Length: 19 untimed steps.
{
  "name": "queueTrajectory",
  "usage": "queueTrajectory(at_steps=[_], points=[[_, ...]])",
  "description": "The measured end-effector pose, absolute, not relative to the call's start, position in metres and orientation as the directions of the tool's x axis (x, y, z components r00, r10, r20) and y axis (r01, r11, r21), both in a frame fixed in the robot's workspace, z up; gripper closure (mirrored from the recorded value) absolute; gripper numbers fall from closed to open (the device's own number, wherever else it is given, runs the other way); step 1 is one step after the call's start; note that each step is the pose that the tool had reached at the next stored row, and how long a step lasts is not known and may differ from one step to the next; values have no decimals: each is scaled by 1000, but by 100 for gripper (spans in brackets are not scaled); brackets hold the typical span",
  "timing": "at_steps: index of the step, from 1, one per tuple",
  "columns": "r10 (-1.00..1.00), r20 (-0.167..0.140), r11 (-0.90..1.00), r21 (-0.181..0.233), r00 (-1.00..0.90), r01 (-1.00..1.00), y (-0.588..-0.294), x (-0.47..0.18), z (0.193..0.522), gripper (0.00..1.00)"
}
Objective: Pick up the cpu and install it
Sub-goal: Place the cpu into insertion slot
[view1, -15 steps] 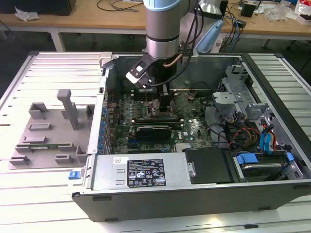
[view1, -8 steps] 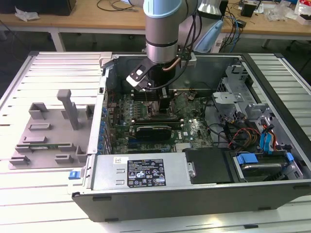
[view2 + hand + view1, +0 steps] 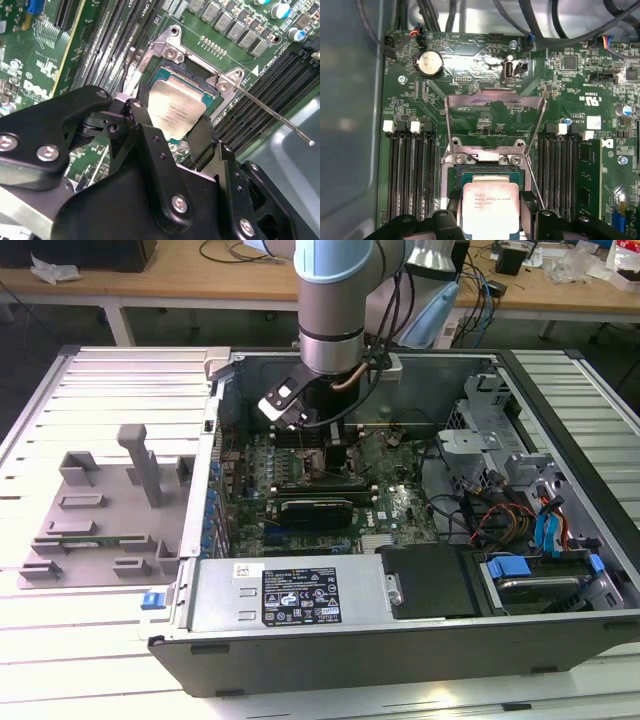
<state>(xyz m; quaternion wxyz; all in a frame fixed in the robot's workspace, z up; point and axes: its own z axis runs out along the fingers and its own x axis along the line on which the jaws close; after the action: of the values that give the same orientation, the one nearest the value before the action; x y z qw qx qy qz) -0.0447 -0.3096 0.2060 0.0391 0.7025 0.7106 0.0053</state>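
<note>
**Exterior view: arm reaching into open case; chip gripped at the socket**

1. Table (image 3: pixel 60 640): pale, ribbed surface. It carries the computer case (image 3: pixel 400 650), which lies on its side with the panel off, and a grey plastic fixture (image 3: pixel 100 510) on the exterior view's left, apart from the case.
2. Arm (image 3: pixel 335 300): descends from above into the rear half of the case, over the motherboard (image 3: pixel 400 505).
3. Memory slots (image 3: pixel 412 170): black rows flank the socket on both sides.
4. Gripper (image 3: pixel 170 125): black fingers (image 3: pixel 136 114) are drawn in narrow, one on each of two opposite edges of the cpu (image 3: pixel 175 107), clamping it.
5. Load plate (image 3: pixel 495 107): the metal frame stands hinged open, away from the socket (image 3: pixel 485 172).
6. The cpu: in both wrist views its silvery lid faces up, directly over the socket opening, with the socket's dark border showing beyond its far edge. Whether it is fully seated or just above the contacts cannot be determined.
7. Retention lever (image 3: pixel 272 112): a thin wire rod, raised and angled outward from the socket corner.
</note>
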Motion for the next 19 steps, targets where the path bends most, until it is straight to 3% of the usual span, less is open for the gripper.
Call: queueTrajectory(at_steps=[5,8,19], points=[[999,-46,7,63,-4,998,-310,-45,203,45],[1000,-28,5,63,-4,998,-309,-45,200,45],[1000,-28,6,63,-4,998,-310,-45,197,45]])
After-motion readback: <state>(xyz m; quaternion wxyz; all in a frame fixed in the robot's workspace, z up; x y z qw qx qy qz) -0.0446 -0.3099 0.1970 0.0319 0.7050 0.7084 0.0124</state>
